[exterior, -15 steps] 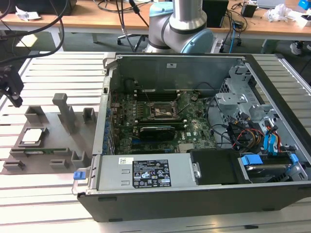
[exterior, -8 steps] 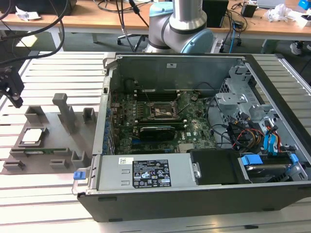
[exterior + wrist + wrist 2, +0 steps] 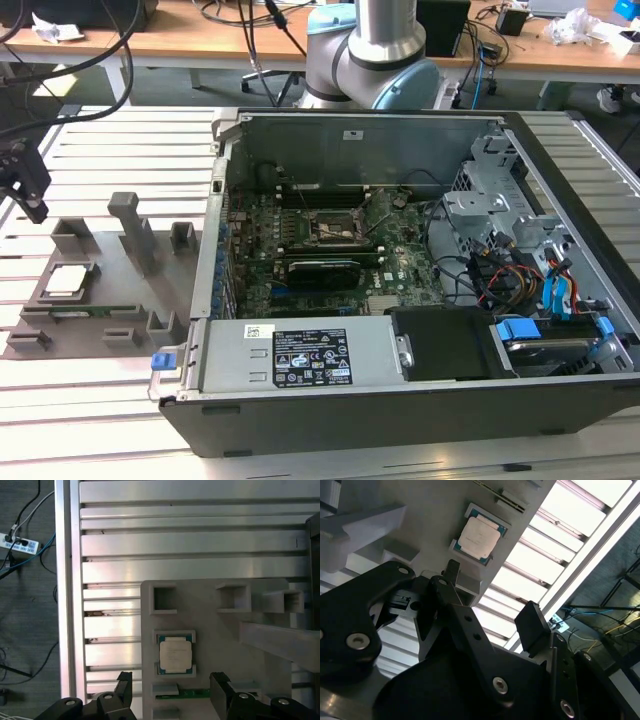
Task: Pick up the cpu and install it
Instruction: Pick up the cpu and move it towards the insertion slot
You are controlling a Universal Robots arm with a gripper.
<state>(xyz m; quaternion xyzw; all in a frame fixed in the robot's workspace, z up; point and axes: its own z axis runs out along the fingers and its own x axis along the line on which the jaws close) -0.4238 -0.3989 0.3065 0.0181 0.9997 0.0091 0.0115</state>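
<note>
Gripper (image 3: 171,686) is held over grey fixture tray (image 3: 225,645), jaws spread apart and empty; cpu (image 3: 175,655) is seated in its recess.

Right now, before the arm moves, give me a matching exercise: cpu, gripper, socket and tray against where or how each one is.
Column one:
1. cpu
2. gripper
3. socket
4. tray

Column two:
A. black-framed, on the green board inside the case
B. grey, lying on the slatted table
C. open and empty, above the tray
D. seated in a pocket of the tray

Pairs: 1-D, 2-C, 3-A, 4-B.
</note>
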